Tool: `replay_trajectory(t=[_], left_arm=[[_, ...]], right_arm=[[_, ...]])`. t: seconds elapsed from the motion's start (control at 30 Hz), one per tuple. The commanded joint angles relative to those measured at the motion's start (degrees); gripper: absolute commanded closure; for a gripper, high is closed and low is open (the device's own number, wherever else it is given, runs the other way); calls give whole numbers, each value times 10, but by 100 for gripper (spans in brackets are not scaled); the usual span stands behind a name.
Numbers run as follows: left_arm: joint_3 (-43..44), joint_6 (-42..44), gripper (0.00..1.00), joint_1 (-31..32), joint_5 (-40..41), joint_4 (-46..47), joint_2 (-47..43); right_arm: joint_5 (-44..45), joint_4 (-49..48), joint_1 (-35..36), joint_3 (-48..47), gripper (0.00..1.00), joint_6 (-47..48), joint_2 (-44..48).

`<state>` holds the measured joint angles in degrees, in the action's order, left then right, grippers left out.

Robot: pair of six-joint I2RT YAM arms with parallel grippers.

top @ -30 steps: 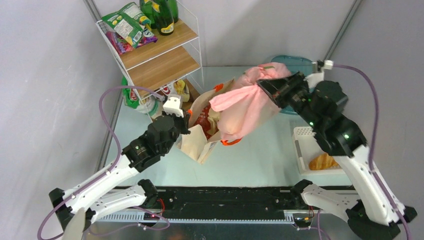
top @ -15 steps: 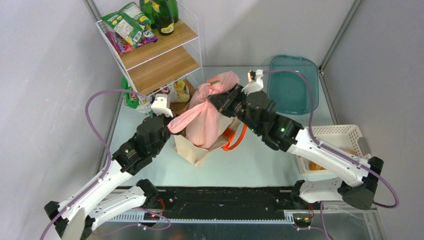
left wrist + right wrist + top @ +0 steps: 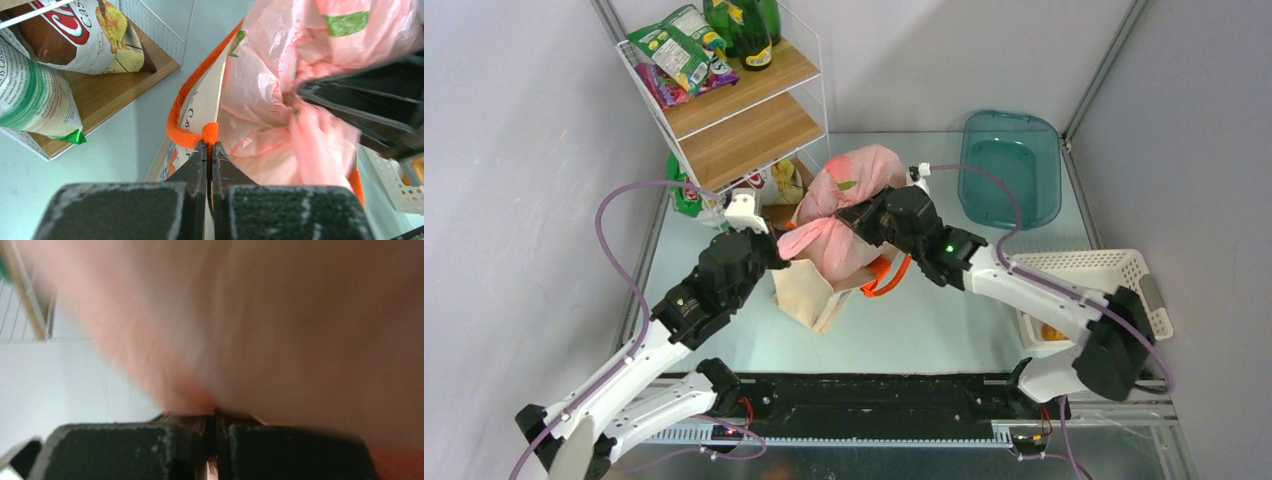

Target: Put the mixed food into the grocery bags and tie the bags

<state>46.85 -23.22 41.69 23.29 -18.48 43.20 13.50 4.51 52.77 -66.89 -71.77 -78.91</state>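
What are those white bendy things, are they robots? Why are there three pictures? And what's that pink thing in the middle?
They are two robot arms, bolted to the near edge of a table. Each ends in a pincer with two fingers. The wide picture looks down from above. The other two come from small cameras on the wrists, so each shows its own pincer up close. The left pincer is shut on the orange edge of a cloth bag. The right pincer is shut on a pink plastic bag, right at the cloth bag's opening; that picture is blurry. Also there: a shelf with snack packets and bottles, a teal tub and a white basket.
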Motion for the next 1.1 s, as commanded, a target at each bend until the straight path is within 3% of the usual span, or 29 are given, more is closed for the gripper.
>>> replay_trajectory(t=[0.0,0.23,0.43,0.63,0.7,0.73,0.77,0.8,0.83,0.9,1.07], left_arm=[[-4,-12,100,-4,-6,19,-8],[4,-5,100,-6,16,19,-3],[14,4,100,-9,25,18,6],[9,3,100,-11,28,18,-1],[7,1,100,-11,24,18,-5],[7,1,100,-11,22,17,-7],[8,-1,100,-11,20,16,-8],[9,-2,100,-11,17,16,-10],[9,-2,100,-11,15,15,-11],[10,-2,100,-11,13,13,-13],[13,-3,100,-11,14,7,-12]], right_arm=[[-77,-60,-60,7,100,-60,-55],[-100,24,-83,-5,100,-73,-155],[-36,73,-7,-28,100,-32,-164],[91,170,56,-103,100,95,-113],[135,209,71,-144,100,183,-103],[153,234,75,-173,97,205,-101],[157,247,78,-187,81,242,-100],[161,264,77,-209,72,259,-98],[158,269,76,-218,54,295,-97],[139,268,69,-235,35,340,-90],[73,226,28,-236,28,394,-61]])
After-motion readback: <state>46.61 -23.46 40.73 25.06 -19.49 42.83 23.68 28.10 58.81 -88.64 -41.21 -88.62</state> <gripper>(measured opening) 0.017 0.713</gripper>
